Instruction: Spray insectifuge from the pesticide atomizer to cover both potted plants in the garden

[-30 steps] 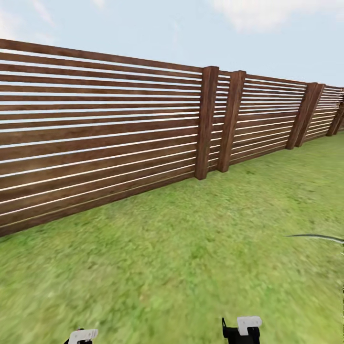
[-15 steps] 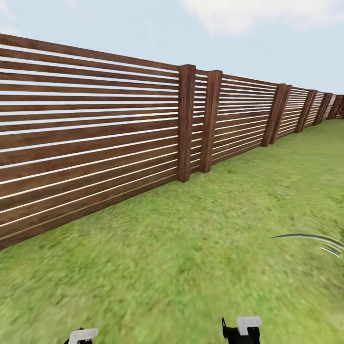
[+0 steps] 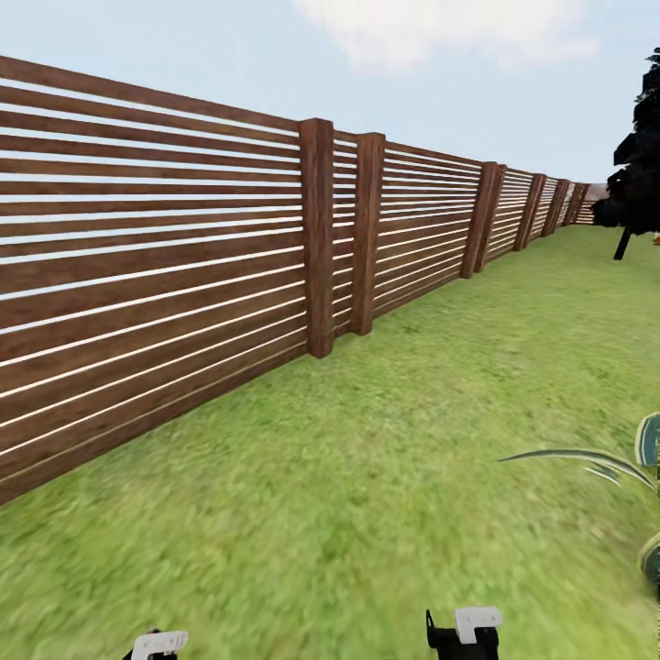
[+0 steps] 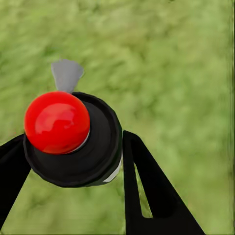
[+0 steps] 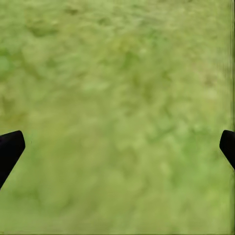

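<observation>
In the head view a wooden slat fence runs along the lawn toward a dark tree at its far end, and pointed pale-edged leaves reach over the grass well away from the fence. In the left wrist view the left gripper is closed on the pesticide atomizer — its black head with a red cap and grey trigger sits between the fingers, above grass. In the right wrist view the right gripper is wide open and empty over the lawn.
</observation>
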Controlling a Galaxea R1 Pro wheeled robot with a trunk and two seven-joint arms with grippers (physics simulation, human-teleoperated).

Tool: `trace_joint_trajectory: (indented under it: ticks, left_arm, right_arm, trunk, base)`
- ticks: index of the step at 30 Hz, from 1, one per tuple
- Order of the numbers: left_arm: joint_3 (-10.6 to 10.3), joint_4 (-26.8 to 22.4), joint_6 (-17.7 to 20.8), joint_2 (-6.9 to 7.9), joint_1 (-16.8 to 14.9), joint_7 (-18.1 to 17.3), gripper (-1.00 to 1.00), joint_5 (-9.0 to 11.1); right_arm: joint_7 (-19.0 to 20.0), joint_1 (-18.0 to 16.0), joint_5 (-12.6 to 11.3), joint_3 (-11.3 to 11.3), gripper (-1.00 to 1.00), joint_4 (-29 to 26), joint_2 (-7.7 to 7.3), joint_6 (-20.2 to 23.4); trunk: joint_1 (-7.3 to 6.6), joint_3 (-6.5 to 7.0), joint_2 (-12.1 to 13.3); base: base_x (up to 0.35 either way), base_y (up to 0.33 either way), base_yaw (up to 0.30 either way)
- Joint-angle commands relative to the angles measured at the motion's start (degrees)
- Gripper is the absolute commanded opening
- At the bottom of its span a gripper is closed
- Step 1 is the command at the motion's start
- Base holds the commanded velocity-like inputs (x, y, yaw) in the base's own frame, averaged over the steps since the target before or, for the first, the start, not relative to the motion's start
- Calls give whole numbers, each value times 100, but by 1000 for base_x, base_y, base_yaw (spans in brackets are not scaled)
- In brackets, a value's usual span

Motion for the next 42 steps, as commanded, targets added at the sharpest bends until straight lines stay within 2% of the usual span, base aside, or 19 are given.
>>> trace_joint_trajectory:
  ticks: [1,10,31,42]
  left_arm:
    - [-41,1,-16,2,-1,-20,-100,60]
    - [-41,-2,-16,2,-2,-20,-100,61]
    - [-41,3,-16,5,3,-20,-100,61]
    - [-41,-11,-17,6,3,-20,-100,65]
  right_arm:
    - [-46,-5,61,-15,100,7,2,-6]
    - [-46,-5,61,-15,100,7,2,-6]
    - [-43,-5,61,-15,100,7,2,-6]
    - [-45,-5,61,-15,100,7,2,-6]
  trunk:
    - [2,-5,-2]
    - [2,-5,-2]
    - [2,-5,-2]
    - [2,-5,-2]
  base:
    - [336,2,-265]
    - [336,51,-265]
    - [283,221,-265]
    - [126,39,-265]
